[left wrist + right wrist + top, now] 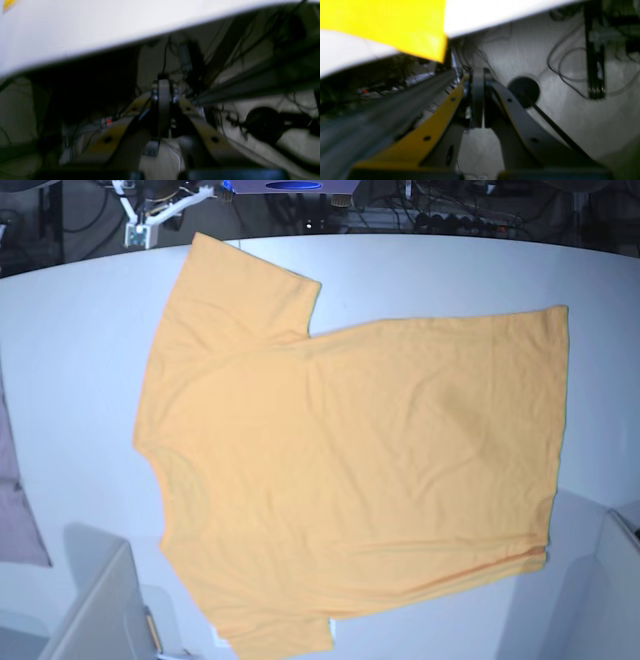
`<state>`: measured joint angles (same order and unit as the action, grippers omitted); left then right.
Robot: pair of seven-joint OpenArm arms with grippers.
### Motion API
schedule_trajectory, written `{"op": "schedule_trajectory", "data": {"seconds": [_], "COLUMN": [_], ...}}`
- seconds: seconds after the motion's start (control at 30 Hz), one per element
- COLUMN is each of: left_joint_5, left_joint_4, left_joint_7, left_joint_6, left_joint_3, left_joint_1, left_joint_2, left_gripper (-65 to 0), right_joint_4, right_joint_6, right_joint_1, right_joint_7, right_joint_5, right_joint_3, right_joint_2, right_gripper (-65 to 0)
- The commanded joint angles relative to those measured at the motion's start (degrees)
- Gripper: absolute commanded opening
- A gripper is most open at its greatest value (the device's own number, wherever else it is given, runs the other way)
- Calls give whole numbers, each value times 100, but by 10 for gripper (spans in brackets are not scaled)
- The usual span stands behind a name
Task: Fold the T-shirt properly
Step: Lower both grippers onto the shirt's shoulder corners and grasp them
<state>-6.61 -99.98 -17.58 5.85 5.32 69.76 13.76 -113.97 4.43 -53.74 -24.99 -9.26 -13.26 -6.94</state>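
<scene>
Well apart from jaws, T-shirt [350,480]

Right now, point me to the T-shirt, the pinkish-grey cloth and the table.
T-shirt [350,470]: base view, middle of the chest area.
pinkish-grey cloth [15,515]: base view, the strip at the left edge.
table [70,350]: base view, bare white top left of the shirt.

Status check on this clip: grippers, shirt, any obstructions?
Left gripper shut, empty, off the table edge. Right gripper shut, empty, likewise. T-shirt spread flat on the table, unfolded. Pinkish-grey cloth at the edge, clear of shirt.
</scene>
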Motion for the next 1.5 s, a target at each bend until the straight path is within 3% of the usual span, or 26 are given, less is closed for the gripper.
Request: {"op": "schedule_trajectory", "data": {"seconds": [0.0, 0.17, 0.23, 0.27, 0.37, 0.43, 0.53, 0.7, 0.77, 0.9, 1.0, 1.17, 1.3, 1.47], "left_joint_5": [-38, -785, -1119, -1233, -1567, -1814, -2297, -3264, -3616, -4029, -4187, -4662, -4829, -4803], "left_joint_4": [-177, -459, -529, -529, -485, -476, -494, -274, -265, -256, -151, 78, 227, 280], "left_joint_7": [-136, -136, -136, -136, -127, -127, -127, -119, -119, -119, -101, 594, 1297, 2510], "left_joint_6": [-9, -9, -9, -9, -9, 0, 0, 26, 211, 633, 677, 712, 1187, 1600], "left_joint_3": [17, 70, 272, 378, 747, 949, 1125, 1160, 1143, 1195, 1186, 1397, 1916, 2848], "left_joint_1": [150, 97, 27, 0, -79, -88, -167, -246, -255, -334, -439, -756, -1055, -1521], "left_joint_2": [0, 26, 26, 18, 26, 26, 61, 563, 791, 861, 879, 853, 774, 378], "left_gripper": [-650, -650, -540, -487, -364, -319, -308, -304, -304, -309, -309, -306, -311, -313], "right_joint_4": [-97, -115, -106, -97, -80, -71, 43, 413, 615, 1072, 1248, 1265, 1283, 1274], "right_joint_6": [28, 28, 28, 28, 28, 1, -7, -7, -7, 28, 37, 37, 37, 37], "right_joint_1": [50, 358, 481, 534, 692, 815, 1044, 1316, 1510, 1932, 2081, 2046, 1941, 1923], "right_joint_7": [104, 104, 104, 104, 104, 104, 104, 69, -195, -960, -1197, -1294, -1391, -1408], "right_joint_5": [-160, -2015, -2578, -2797, -3527, -3729, -3738, -3738, -3729, -3729, -3721, -3712, -3712, -3712], "right_joint_3": [-15, -50, -41, -15, -41, -77, -208, -490, -727, -1228, -1290, -1175, -859, -499], "right_joint_2": [4, 188, 452, 566, 742, 848, 901, 892, 909, 901, 892, 874, 865, 865], "right_gripper": [-650, -650, -650, -597, -348, -264, -273, -309, -309, -309, -309, -309, -309, -309]}}
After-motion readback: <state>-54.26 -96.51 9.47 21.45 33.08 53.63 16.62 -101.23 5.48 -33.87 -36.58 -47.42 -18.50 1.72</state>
